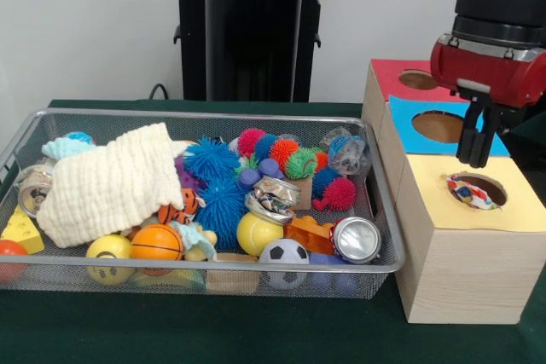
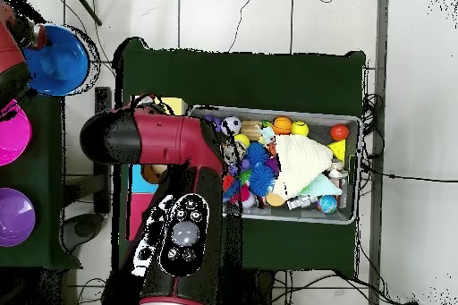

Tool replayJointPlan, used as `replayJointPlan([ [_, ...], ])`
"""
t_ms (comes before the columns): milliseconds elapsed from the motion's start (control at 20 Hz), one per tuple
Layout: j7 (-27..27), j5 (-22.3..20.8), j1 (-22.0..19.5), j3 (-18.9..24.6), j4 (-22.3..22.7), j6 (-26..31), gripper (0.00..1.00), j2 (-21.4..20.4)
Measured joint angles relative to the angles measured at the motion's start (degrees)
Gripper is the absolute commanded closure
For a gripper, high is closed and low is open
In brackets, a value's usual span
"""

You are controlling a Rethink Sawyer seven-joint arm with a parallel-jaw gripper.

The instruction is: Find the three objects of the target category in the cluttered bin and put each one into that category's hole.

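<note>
1. The tool [image 1: 474, 153] is hanging over the wooden box [image 1: 461, 236], between the blue hole [image 1: 438, 126] and the yellow hole [image 1: 477, 188]; it is closed.
2. A crumpled wrapper [image 1: 468, 193] is lying in the yellow hole.
3. The wire bin [image 1: 386, 236] is sitting on the green bench [image 1: 256, 330] just beside the box, holding a cloth [image 1: 115, 185], spiky balls [image 1: 213, 178], a can [image 1: 356, 239] and a soccer ball [image 1: 283, 255].
4. The red hole [image 1: 417, 79] is sitting farthest back.
</note>
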Motion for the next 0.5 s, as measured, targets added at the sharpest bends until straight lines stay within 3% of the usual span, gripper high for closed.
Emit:
replayJointPlan([
  [500,0.0,0.0,-0.2,0.0,0.0,0.0,1.0,2.2],
])
